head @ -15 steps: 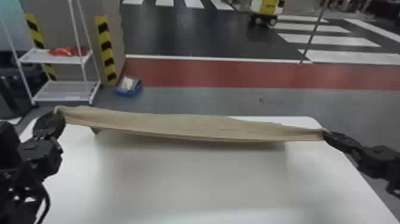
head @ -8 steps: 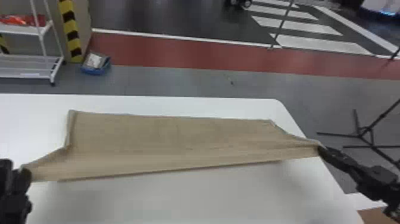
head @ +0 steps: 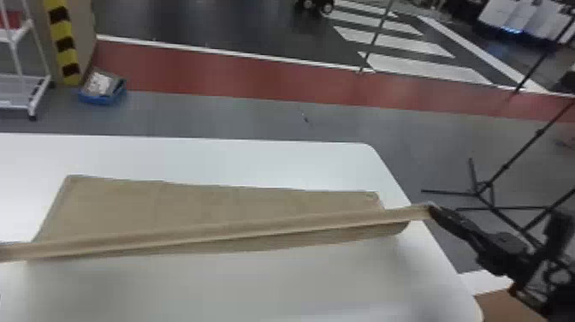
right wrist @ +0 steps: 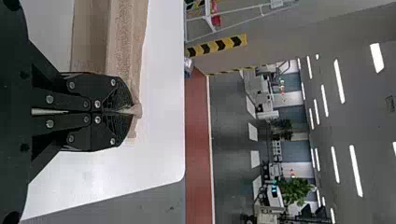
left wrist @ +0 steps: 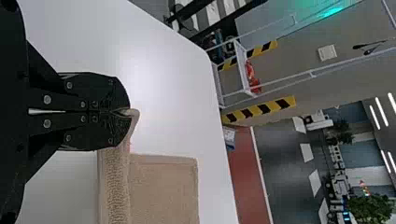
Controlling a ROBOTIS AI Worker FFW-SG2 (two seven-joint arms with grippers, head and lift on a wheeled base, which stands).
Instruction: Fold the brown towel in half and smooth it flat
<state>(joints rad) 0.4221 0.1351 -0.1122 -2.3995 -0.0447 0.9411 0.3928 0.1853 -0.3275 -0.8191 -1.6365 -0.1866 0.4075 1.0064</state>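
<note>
One brown towel (head: 214, 201); two hands, left hand (left wrist: 126, 112) and right hand (head: 431, 210), clamped on it. Cloth now shows on the held edge's near side.

Running from the left side of your head view to the right gripper (head: 431, 210) near the table's (head: 239, 291) right edge, a taut band of the brown towel (head: 214, 232) bars you from a low pass between near and far sides. The left gripper (left wrist: 127, 112) closes off its other end. You have bare tabletop in front of the band and a bare strip beyond the towel's far edge. How much height lies under the band, you cannot tell. Past the table's right side, a black stand (head: 478, 192) spreads its legs over the floor; beyond the far left, a white rack (head: 17, 91) stands.
</note>
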